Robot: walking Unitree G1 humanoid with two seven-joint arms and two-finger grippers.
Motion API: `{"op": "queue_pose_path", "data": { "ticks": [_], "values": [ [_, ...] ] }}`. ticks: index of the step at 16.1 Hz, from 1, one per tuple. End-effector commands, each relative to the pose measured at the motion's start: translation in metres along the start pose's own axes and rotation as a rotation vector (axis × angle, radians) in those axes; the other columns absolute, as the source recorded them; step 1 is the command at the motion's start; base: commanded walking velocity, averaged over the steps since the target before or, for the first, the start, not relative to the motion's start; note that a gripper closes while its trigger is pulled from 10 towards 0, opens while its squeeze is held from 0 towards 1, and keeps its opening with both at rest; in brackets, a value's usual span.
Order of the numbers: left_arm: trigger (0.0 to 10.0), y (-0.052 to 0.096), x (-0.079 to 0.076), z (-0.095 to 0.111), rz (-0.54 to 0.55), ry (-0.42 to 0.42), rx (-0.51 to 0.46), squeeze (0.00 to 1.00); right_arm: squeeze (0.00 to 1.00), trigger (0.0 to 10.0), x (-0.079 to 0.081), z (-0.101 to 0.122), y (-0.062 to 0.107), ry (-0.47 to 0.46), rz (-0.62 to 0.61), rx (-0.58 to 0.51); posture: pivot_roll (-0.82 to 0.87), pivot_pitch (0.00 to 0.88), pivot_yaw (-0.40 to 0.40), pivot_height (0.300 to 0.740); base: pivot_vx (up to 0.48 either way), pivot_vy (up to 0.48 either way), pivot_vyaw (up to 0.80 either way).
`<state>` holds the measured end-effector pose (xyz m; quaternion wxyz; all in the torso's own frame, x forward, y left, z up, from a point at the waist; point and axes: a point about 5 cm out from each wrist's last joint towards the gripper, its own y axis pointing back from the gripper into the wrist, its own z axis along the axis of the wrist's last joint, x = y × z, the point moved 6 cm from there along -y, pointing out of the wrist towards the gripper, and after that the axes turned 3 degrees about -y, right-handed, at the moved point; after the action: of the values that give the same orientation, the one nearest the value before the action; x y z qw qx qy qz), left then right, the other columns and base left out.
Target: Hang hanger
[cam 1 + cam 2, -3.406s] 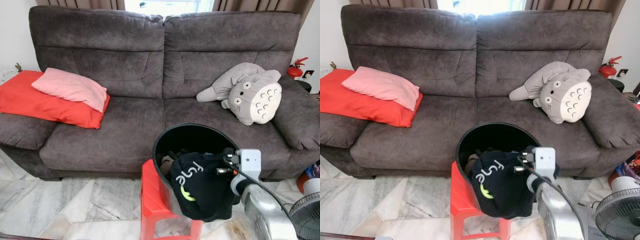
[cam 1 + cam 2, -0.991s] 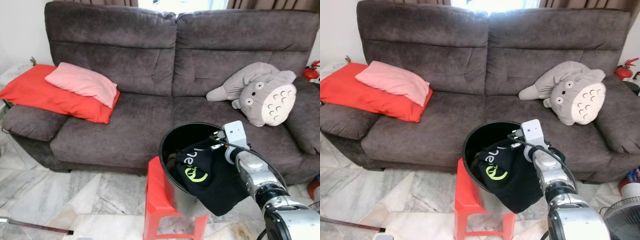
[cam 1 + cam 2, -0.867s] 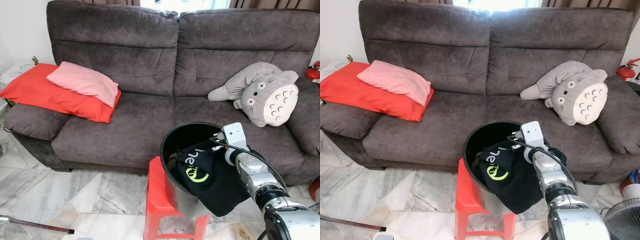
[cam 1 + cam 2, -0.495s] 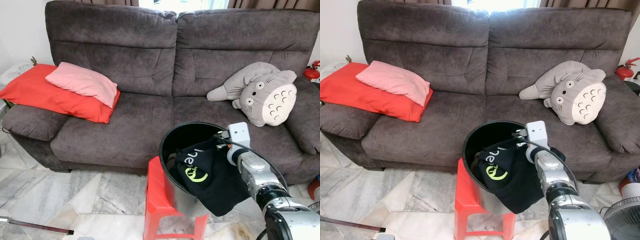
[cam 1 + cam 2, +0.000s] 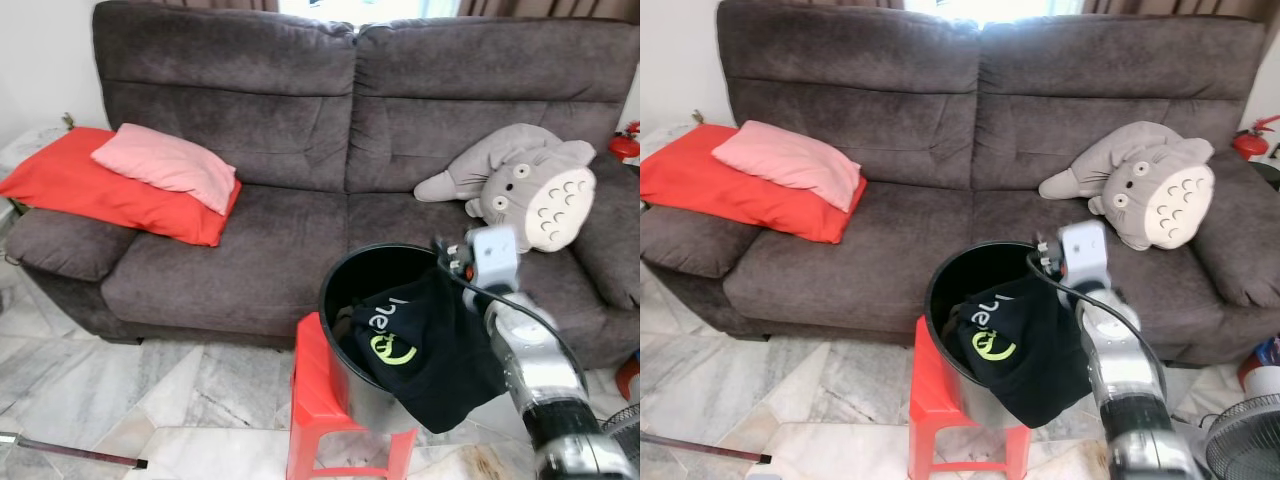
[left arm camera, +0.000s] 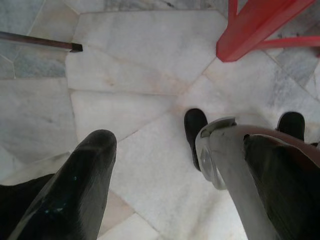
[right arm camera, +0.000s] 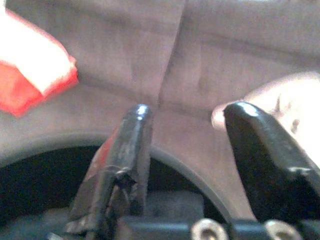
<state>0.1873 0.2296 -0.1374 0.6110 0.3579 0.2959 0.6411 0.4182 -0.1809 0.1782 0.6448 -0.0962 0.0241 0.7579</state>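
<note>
Right gripper (image 7: 187, 150): fingers (image 7: 125, 150) spread, nothing between them, held above the far rim of the bucket (image 5: 345, 275); its wrist view looks past the rim at the sofa (image 5: 300, 130). In the head views the right gripper (image 5: 452, 262) sits at about 1 o'clock of the bucket opening, its arm running down to 5 o'clock of the frame. Black shirt (image 5: 430, 345) with a green and white logo is draped over the near right rim of the bucket, part inside, part hanging down the outer wall, just below the gripper; contact between gripper and shirt cannot be told. Bucket stands on a red stool (image 5: 315, 400) on the marble floor (image 5: 150, 400), in front of the sofa. Hanger: cannot be made out in any view. On the sofa seat, at 10 o'clock of the bucket, a pink pillow (image 5: 165, 165) lies on top of a red cushion (image 5: 90, 190); at 2 o'clock a grey plush (image 5: 520, 190) leans against the backrest. A thin rod (image 5: 70, 452) lies on the floor at 8 o'clock of the frame. Left gripper (image 6: 165, 165): fingers (image 6: 85, 180) spread, pointing down at the floor, a stool leg (image 6: 260, 30) near; idle.
</note>
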Motion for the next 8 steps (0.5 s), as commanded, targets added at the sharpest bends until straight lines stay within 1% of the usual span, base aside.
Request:
{"op": "queue_pose_path", "data": {
  "ticks": [1,2,3,4,5,6,7,8],
  "values": [
    [10.0,0.003,0.003,-0.012,-0.003,0.006,0.039,0.00,0.00,10.0,0.012,0.035,0.010,0.059,0.026,-0.102,-0.10,0.048,0.017,0.740,0.000,0.000,0.00],
    [10.0,0.003,0.006,-0.014,-0.001,0.006,0.046,0.00,0.00,10.0,0.026,0.037,0.027,0.180,0.064,-0.112,-0.10,0.048,0.012,0.740,0.000,0.000,0.00],
    [10.0,0.004,0.007,-0.015,0.000,0.006,0.049,0.00,0.00,10.0,0.033,0.036,0.034,0.240,0.086,-0.109,-0.10,0.049,0.012,0.740,0.000,0.000,0.00],
    [10.0,0.004,0.008,-0.016,0.001,0.006,0.052,0.00,0.00,10.0,0.042,0.030,0.042,0.299,0.121,-0.085,-0.11,0.052,0.009,0.740,0.000,0.000,0.00],
    [10.0,0.005,0.009,-0.019,0.002,0.006,0.058,0.00,0.00,10.0,0.064,0.020,0.063,0.456,0.229,-0.061,-0.11,0.051,0.005,0.740,0.000,0.000,0.00],
    [10.0,0.005,0.009,-0.021,0.002,0.005,0.064,0.00,0.00,10.0,0.069,0.010,0.082,0.558,0.255,-0.014,-0.12,0.054,0.004,0.740,0.000,0.000,0.00],
    [10.0,0.005,0.006,-0.023,0.000,0.000,0.072,0.00,0.00,10.0,0.054,-0.002,0.104,0.654,0.182,0.076,-0.13,0.055,0.002,0.740,0.000,0.000,0.00],
    [10.0,0.005,0.003,-0.024,-0.003,-0.002,0.074,0.00,0.00,10.0,0.045,-0.010,0.116,0.718,0.148,0.131,-0.13,0.054,0.001,0.740,0.000,0.000,0.00]
  ]
}}
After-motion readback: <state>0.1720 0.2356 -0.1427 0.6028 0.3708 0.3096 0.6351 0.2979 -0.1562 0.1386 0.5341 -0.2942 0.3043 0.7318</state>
